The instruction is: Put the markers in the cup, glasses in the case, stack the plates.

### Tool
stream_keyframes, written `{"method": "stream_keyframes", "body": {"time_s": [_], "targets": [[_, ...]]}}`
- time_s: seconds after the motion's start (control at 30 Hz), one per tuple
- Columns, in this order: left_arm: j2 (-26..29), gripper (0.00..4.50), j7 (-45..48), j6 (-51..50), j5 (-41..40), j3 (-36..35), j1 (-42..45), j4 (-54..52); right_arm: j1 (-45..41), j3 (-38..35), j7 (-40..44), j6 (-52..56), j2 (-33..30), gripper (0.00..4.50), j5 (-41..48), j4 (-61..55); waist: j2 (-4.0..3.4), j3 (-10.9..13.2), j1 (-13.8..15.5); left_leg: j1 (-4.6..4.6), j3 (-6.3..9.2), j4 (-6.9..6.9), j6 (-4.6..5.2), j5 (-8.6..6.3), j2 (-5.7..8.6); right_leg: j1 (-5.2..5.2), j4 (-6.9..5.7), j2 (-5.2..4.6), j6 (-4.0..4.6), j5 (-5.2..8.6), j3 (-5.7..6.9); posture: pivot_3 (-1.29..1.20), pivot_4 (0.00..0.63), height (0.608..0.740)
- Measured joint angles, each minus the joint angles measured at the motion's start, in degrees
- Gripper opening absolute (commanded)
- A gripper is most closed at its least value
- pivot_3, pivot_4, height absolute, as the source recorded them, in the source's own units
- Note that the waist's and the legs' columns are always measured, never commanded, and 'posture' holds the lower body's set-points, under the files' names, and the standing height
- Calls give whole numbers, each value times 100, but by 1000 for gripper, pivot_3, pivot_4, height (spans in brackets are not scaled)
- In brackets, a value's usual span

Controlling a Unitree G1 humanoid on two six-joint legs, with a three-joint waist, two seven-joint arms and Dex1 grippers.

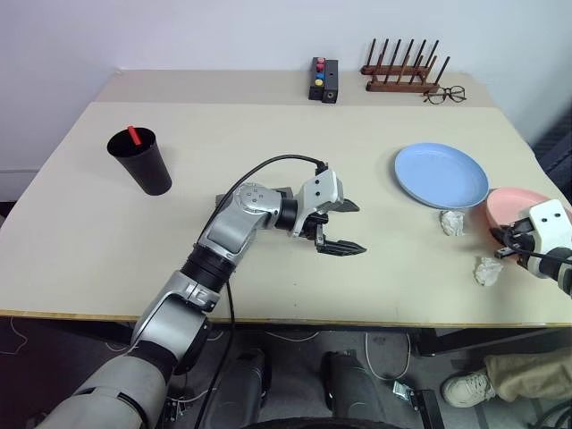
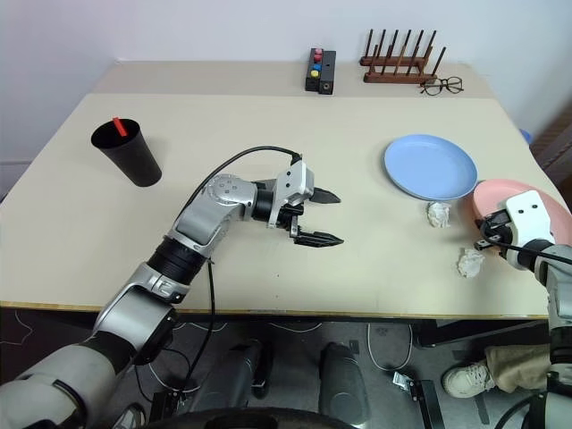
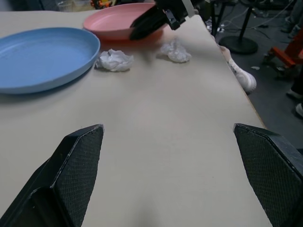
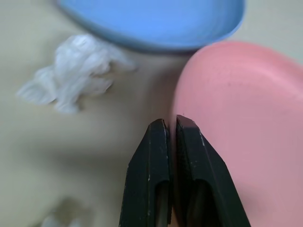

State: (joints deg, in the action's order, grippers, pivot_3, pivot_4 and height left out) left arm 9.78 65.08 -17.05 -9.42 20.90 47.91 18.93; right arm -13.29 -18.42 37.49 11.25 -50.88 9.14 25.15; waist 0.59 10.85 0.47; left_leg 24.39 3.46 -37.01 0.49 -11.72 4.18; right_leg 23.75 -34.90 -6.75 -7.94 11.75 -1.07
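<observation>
1. Right wrist view: my right gripper (image 4: 170,124) is sitting with its two black fingers pressed almost flat together at the near rim of the pink plate (image 4: 246,123). I cannot tell whether the rim is actually pinched between them or the fingers are just resting against its edge.
2. The blue plate (image 1: 441,174) is lying on the table (image 1: 268,134) just beside the pink one, their rims close together but not stacked.
3. Two crumpled white paper wads are lying near the plates: one (image 1: 452,222) is sitting just by the blue plate's near edge, the other (image 1: 487,270) is lying close to my right gripper.
4. My left gripper (image 1: 344,226) is hovering over the middle of the table with its fingers spread wide, holding nothing and touching nothing.
5. The black cup (image 1: 141,161) is standing upright at the left of the table, with a red straw (image 1: 134,136) sticking out of it.
6. At the far edge are standing a black button box (image 1: 324,80), a wooden rack (image 1: 402,70) and clear spectacles (image 1: 445,94).
</observation>
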Motion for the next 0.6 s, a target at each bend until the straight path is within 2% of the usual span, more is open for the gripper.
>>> {"method": "stream_keyframes", "body": {"time_s": [0.2,0.37,0.6], "targets": [[-14,4500,-244,22,23,0,0,7,-736,37,-323,-441,0,39,-216,2,-7,2,-8,0,1,3,0,0,0,1,1,0,-1,0,0,0,150,740],[-60,4500,-437,-28,1,-127,0,10,-1480,484,-237,-724,178,39,-267,76,-7,2,-27,0,1,4,0,0,0,1,2,1,-1,0,0,0,150,740],[-76,4500,-643,-232,-9,-224,-96,-110,-2331,1220,-8,-1262,714,39,-589,1317,-8,3,-28,1,2,4,0,1,4,2,2,0,-1,-1,0,0,150,740]]}}
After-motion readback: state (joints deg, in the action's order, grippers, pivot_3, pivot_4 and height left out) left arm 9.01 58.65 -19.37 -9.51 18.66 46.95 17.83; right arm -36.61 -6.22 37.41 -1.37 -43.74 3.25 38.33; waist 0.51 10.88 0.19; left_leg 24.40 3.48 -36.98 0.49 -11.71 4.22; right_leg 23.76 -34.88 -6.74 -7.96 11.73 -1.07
